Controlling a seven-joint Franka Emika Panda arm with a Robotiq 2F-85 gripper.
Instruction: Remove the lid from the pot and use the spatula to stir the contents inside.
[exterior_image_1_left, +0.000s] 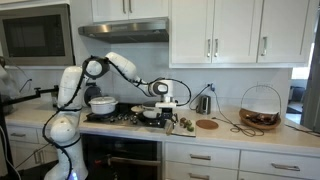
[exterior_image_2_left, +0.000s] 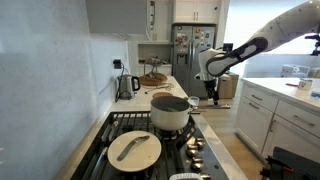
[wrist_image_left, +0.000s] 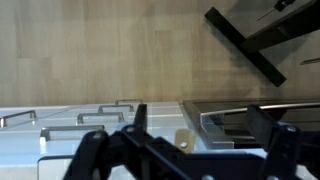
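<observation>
One step looks done: in an exterior view the pot, a small round cream vessel, stands on the right of the stove and shows a dark mouth with no lid. The gripper hangs farther off to its right, jaws spread wide, gripping nothing. Next comes the spatula, which lies across the round lid on the stove; its thin handle should want a narrow pinch. The larger pot, smooth, pale and domed, sits near left
</observation>
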